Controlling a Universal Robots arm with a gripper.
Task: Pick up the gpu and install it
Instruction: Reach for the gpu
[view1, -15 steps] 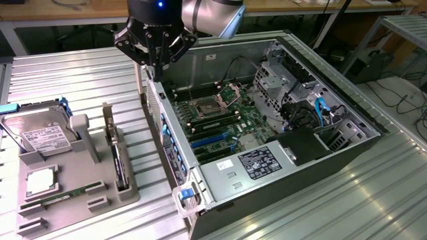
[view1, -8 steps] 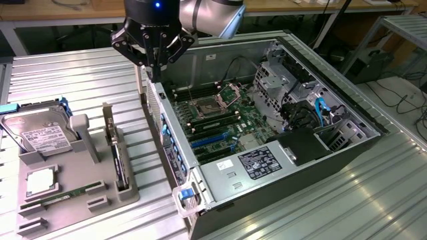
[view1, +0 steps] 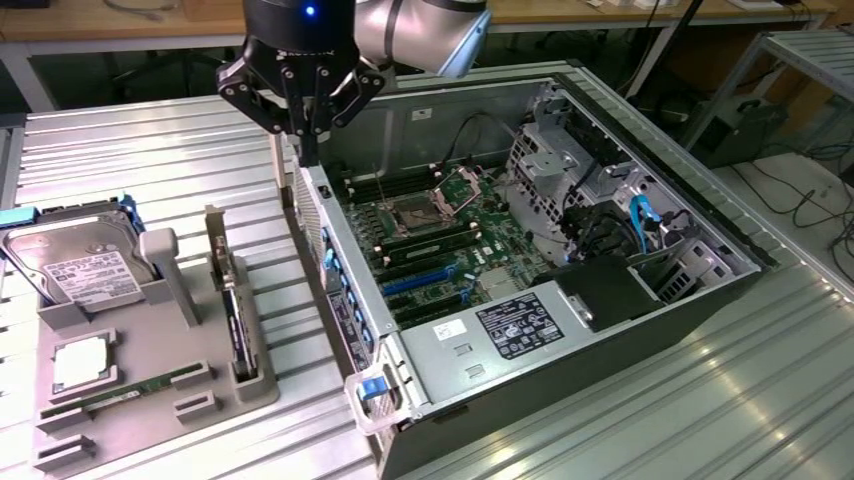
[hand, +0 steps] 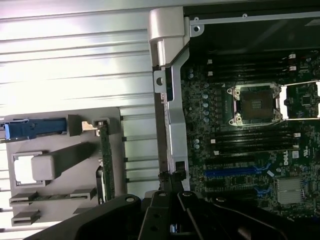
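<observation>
Right now your gripper (view1: 310, 148) hangs above the wall of the open computer case (view1: 667, 330) that lies on the exterior view's left. Its fingers are drawn together and you have nothing in them. In the wrist view the gripper (hand: 171, 182) sits over that same silvery case edge, with the motherboard (hand: 240, 140) to one side. The gpu (view1: 238, 305) is not in your grasp. It stands on its edge in a slot of the grey holder (view1: 147, 400) on the tabletop (view1: 134, 150), just beside the case, and from the wrist it shows as a thin green strip (hand: 105, 160). The hard drive (view1: 83, 272) rests in the same holder, further to the exterior view's left.
</observation>
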